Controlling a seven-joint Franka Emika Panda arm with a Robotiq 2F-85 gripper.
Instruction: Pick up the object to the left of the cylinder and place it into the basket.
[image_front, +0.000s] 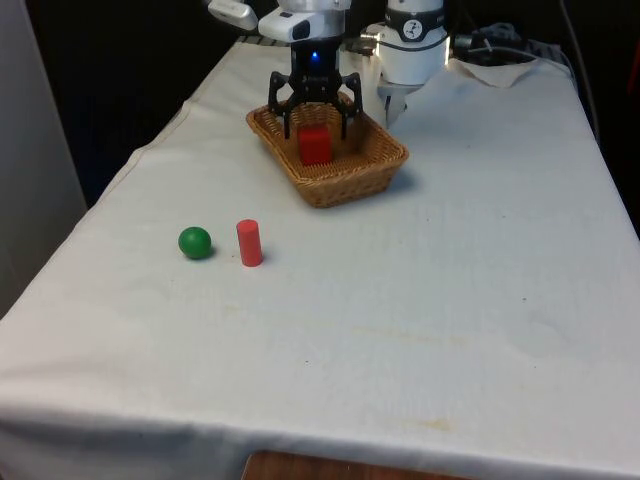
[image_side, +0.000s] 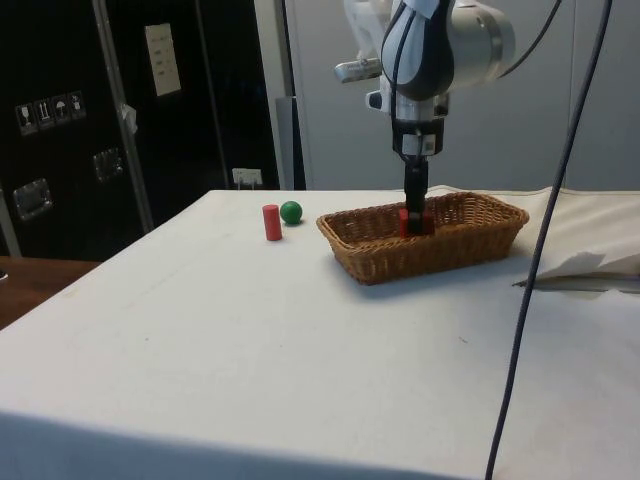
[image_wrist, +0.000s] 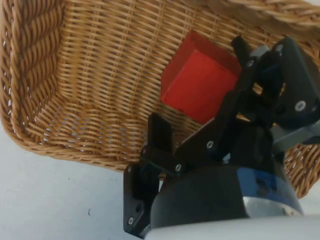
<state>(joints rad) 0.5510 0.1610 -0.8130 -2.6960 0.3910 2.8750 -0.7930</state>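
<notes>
Front view, near to far: green ball (image_front: 195, 242) and red cylinder (image_front: 249, 243) stand on the counter (image_front: 420, 300), ball just beside the cylinder at its 9 o'clock, not touching. Beyond them, about 1 o'clock from the cylinder and well apart, the wicker basket (image_front: 340, 185) holds a red cube (image_front: 315, 145).

Wrist view gives what side can't: the jaws are spread, one finger (image_wrist: 160, 135) on each side of the cube (image_wrist: 200, 85), with visible gaps, so no pinch. Cube rests on the basket floor (image_wrist: 100, 75).

Side view: gripper (image_side: 414, 205) hangs straight down into the basket (image_side: 400, 255), its tips level with the cube (image_side: 416, 222) (basket's near wall hides the cube's base). Ball (image_side: 291, 212) and cylinder (image_side: 272, 222) sit clear of the arm, nothing between them and the basket.
</notes>
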